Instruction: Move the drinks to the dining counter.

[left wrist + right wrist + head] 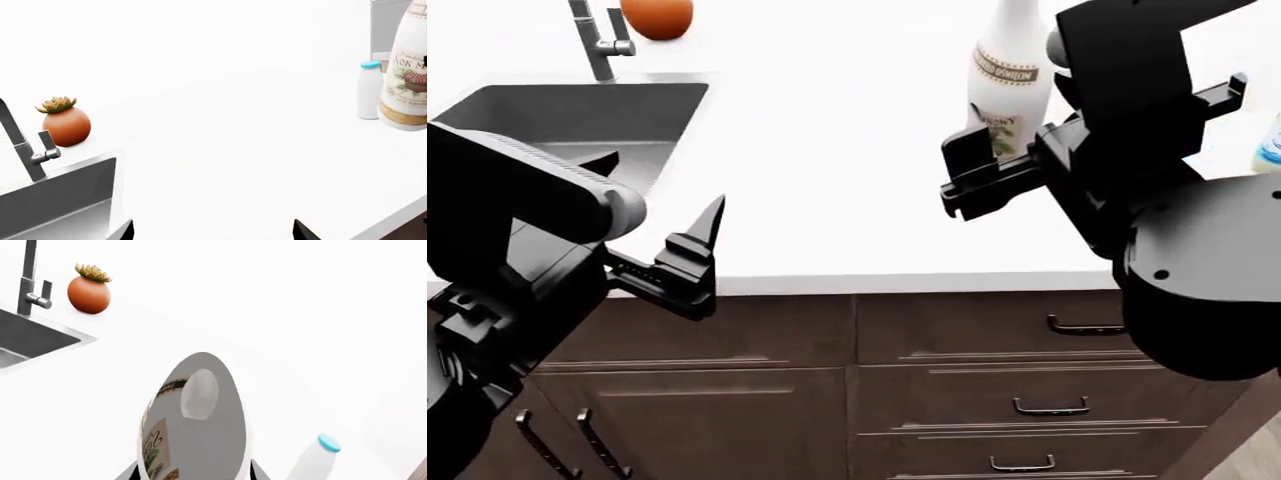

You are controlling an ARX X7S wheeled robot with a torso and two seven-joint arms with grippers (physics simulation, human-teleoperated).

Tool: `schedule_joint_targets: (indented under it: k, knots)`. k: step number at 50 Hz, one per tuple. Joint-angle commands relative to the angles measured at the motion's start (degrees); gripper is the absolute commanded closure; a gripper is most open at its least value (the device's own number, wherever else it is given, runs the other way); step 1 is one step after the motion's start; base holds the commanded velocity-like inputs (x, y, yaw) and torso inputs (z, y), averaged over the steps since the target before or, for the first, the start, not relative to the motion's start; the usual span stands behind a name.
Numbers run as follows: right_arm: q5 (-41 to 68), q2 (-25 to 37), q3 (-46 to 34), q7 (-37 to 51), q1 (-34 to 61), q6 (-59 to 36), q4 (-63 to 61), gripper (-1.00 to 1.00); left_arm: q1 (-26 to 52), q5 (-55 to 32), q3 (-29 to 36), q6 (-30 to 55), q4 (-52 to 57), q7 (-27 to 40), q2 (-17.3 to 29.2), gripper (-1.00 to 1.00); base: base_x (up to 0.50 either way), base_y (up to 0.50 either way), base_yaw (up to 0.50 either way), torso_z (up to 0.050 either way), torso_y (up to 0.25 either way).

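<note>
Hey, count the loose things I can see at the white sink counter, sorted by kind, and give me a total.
Bottles: 2 (tall cream slim-necked bottle with brown-printed label; small plain white bottle with light-blue cap)
Potted plants: 1 (green succulent in round orange pot)
Total: 3

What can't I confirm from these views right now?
- Right gripper, head view: it covers part of the tall cream bottle, so contact is unclear.
- White bottle, head view: only a sliver shows at the picture's edge.
- Third drink: in no view.
- Bottle base, right wrist view: cut off by the edge.
</note>
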State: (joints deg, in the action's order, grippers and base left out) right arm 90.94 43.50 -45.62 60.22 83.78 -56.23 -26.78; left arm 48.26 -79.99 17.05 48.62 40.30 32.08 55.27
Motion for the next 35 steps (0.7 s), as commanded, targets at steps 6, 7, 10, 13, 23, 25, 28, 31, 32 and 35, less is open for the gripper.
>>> schedule_joint_targets:
  k: [6,7,10,13,23,25,28,31,32,35]
  knots:
    - [0.44,0.5,1.18,1.18,0.46,-0.21,0.67,1.0,0.02,0.1,0.27,-0.08,0.06,-0.16,-0.12,-1.0,-0.12,0.23,0.0,0.0,0.0]
    - [0.4,0.58,1.19,1.11,0.32,-0.13,0.51,1.0,0.04,-0.05,0.21,-0.08,0.16,-0.08,-0.04,-1.0,-0.27,0.51,0.0,0.0,0.0]
    - [0.31,0.62,1.24,0.82,-0.04,0.19,0.52,1.0,-0.06,-0.05,0.27,-0.09,0.22,0.05,-0.05,-1.0,-0.28,0.51,0.0,0.0,0.004]
    - [0.38,0.61,1.19,0.83,0.01,0.13,0.57,1.0,-0.14,0.0,0.28,-0.18,0.15,0.01,-0.11,-1.0,-0.28,0.51,0.0,0.0,0.0]
    - [0.76,0.96,1.17,1.35,-0.3,0.26,0.48,1.0,-0.08,0.46,0.74,-0.1,0.02,-0.13,-0.48,-1.0,-0.28,0.51,0.0,0.0,0.002]
    - [1.05,0.99,1.05,1.36,-0.38,0.13,0.6,1.0,-0.07,0.35,0.68,-0.12,0.03,-0.07,-0.4,-1.0,-0.11,0.22,0.0,0.0,0.005]
    - [0.88,0.86,0.88,1.37,-0.18,-0.06,0.75,1.0,-0.06,0.36,0.7,-0.17,-0.01,-0.13,-0.42,-1.0,0.0,0.0,0.0,0.0,0.0]
    - [1.77,0.85,1.38,1.73,-0.42,0.63,1.44,1.0,0.1,0.44,0.74,-0.12,-0.14,-0.25,-0.41,-1.0,0.0,0.0,0.0,0.0,0.003]
    - [1.64,0.81,1.38,1.63,-0.32,0.63,1.27,1.0,0.13,0.48,0.77,-0.12,-0.18,-0.32,-0.43,-1.0,0.0,0.0,0.0,0.0,0.0]
    - [1.86,0.58,1.1,1.64,-0.46,0.5,1.7,1.0,0.2,0.61,0.81,-0.17,-0.28,-0.45,-0.5,-1.0,0.0,0.0,0.0,0.0,0.0]
